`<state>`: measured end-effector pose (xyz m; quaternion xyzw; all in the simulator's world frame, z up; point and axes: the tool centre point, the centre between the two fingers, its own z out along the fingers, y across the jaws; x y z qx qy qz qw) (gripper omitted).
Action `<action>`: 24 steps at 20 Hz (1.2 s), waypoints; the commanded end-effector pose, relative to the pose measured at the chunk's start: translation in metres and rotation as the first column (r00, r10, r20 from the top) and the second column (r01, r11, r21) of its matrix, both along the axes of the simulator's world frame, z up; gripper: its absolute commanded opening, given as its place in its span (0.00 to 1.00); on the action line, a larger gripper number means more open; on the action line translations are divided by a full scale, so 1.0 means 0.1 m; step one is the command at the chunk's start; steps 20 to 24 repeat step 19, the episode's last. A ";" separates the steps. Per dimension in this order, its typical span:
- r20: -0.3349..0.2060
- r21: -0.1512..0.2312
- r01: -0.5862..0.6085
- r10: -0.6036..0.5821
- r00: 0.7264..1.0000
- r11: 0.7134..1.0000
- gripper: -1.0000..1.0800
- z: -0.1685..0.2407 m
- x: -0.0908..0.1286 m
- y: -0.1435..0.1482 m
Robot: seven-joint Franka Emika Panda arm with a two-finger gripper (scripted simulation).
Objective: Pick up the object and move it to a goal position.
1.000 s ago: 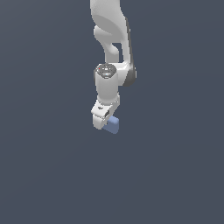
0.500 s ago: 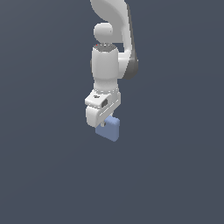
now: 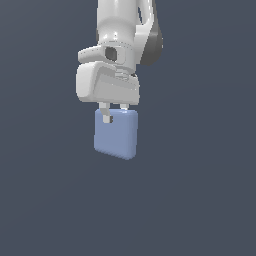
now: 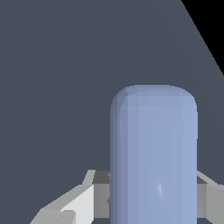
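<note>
The object [image 3: 116, 134] is a smooth periwinkle-blue block with rounded corners. It hangs below the white arm, clear of the grey floor. My gripper [image 3: 114, 116] is shut on the block's upper edge, one finger [image 3: 106, 118] showing in front of it. In the wrist view the block [image 4: 153, 157] stands tall between the two grey fingers [image 4: 83, 199], which press on both its sides.
A plain dark grey floor [image 3: 200, 200] fills the exterior view. In the wrist view the floor's edge [image 4: 203, 43] runs diagonally, with black beyond it.
The arm and the held block have grown much larger in the exterior view, coming closer to the camera. The block stays in the gripper.
</note>
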<state>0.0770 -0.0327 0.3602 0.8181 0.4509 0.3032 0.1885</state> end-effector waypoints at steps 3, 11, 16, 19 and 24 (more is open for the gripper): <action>0.167 -0.005 0.009 -0.008 0.986 1.000 0.00 0.70 0.01 -0.03; 0.334 -0.008 0.020 -0.016 0.942 1.000 0.00 1.40 -0.11 -0.05; 0.372 -0.008 0.023 -0.018 0.928 1.000 0.00 1.56 -0.16 -0.06; 0.373 -0.008 0.023 -0.018 0.928 1.000 0.00 1.56 -0.16 -0.06; 0.373 -0.008 0.023 -0.018 0.928 1.000 0.00 1.56 -0.16 -0.06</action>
